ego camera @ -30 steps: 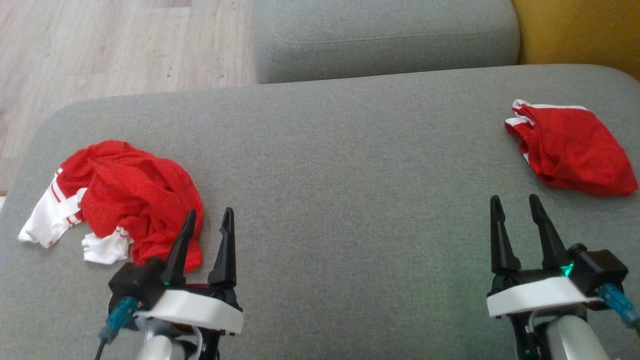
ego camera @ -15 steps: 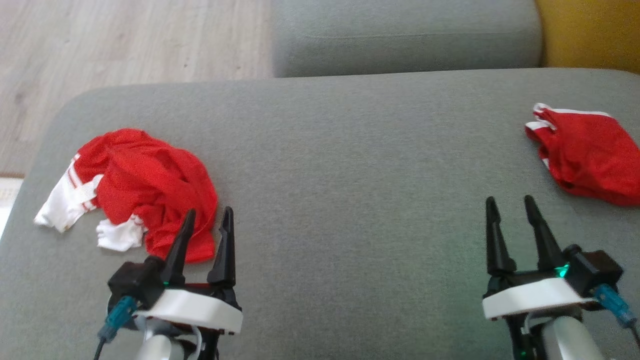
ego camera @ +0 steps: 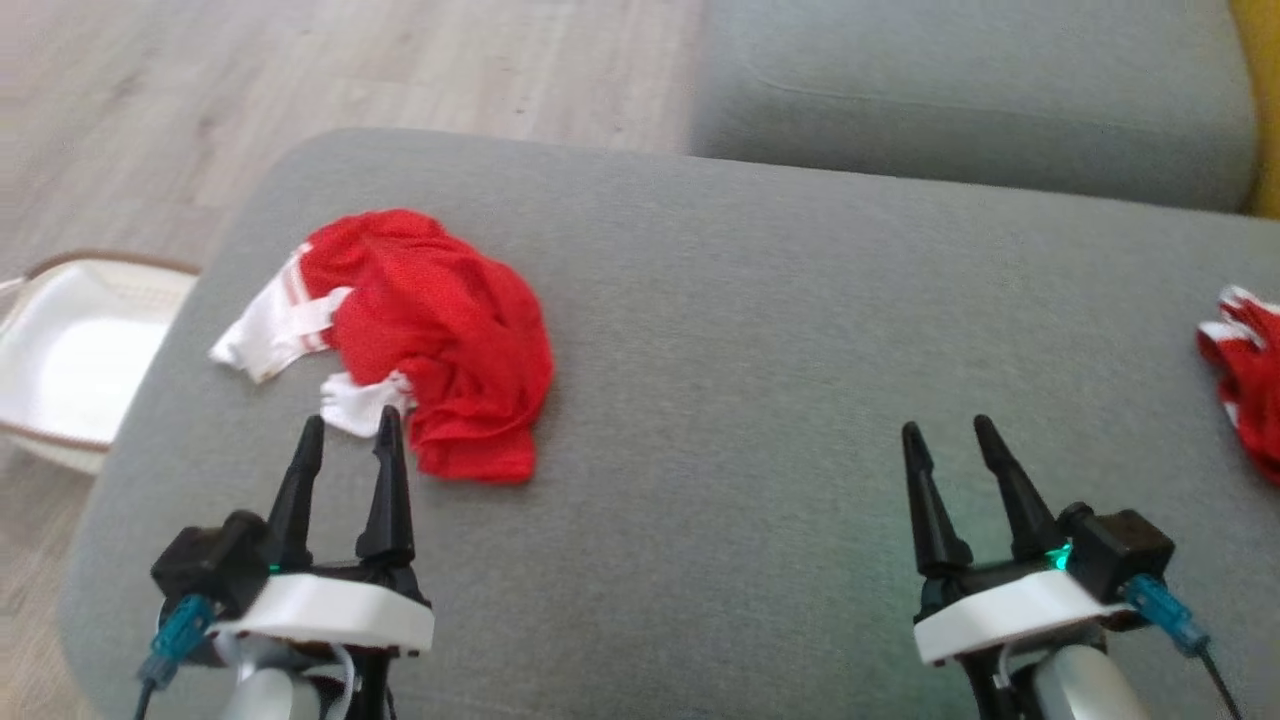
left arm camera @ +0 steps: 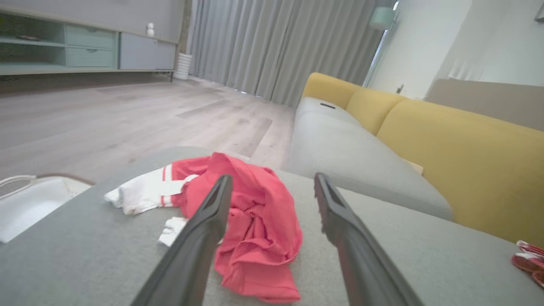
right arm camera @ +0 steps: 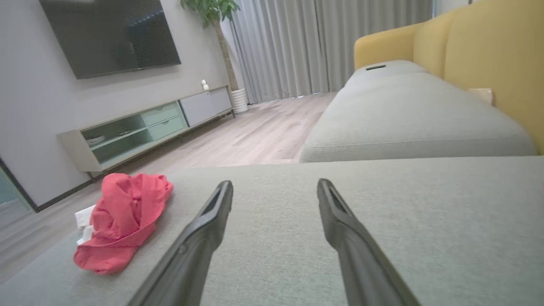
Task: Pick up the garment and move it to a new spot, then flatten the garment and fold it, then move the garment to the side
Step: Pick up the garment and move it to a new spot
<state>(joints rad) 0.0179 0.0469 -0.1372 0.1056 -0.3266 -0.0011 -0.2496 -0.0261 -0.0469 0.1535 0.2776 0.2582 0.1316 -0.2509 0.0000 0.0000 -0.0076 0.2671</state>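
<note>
- Grey cushion (ego camera: 700, 330) spans the head view, with wood floor (ego camera: 350, 70) past its far-left corner and a sofa seat (ego camera: 970, 90) behind it at far right. Its broad open middle looks like the room needed for spreading and folding.
- Off the cushion's left edge, down on the floor, sits a white basket (ego camera: 110, 260).
- On the left part of the cushion lies the garment (ego camera: 440, 320), a crumpled red heap with two white sleeves poking out to the left. No lettering shows, so it is probably bunched or face down. Neither gripper touches it, so the pick-up has not begun.
- Left gripper (ego camera: 350, 420) hovers just on the near side of the heap, fingers pointing far, jaws wide and holding nothing. Its tips sit close to the nearer white sleeve. In its wrist view the red bulk lies between and beyond the fingers, which reads as lining up for the grab.
- Right gripper (ego camera: 946, 427) hangs well to the right over plain cushion, jaws likewise wide with nothing in them. I judge it is parked there because the heap is on the other arm's side, ready to help with flattening.
- At the right edge a smaller red garment (ego camera: 1245, 390) with white trim lies well apart from both grippers. It is not the one to move.
</note>
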